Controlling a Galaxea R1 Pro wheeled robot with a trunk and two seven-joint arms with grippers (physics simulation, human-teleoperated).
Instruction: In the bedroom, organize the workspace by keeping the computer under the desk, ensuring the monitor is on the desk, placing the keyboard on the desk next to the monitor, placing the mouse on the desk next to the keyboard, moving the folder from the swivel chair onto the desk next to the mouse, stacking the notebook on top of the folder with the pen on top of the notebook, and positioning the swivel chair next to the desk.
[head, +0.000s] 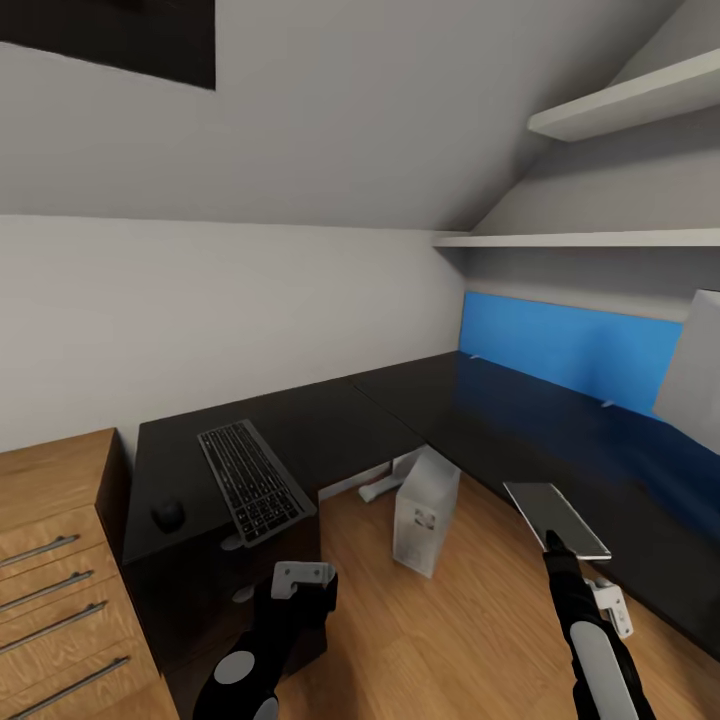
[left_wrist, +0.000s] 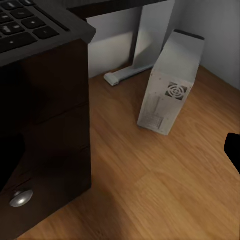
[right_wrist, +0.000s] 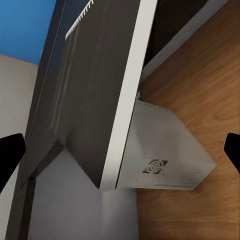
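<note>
Black desk (head: 330, 425) (wooden floor (head: 470, 630)) bears keyboard (head: 255, 478)

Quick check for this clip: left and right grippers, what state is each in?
Left gripper: open and empty.
Right gripper: open and empty, near the thin dark grey notebook at the desk's edge.
</note>
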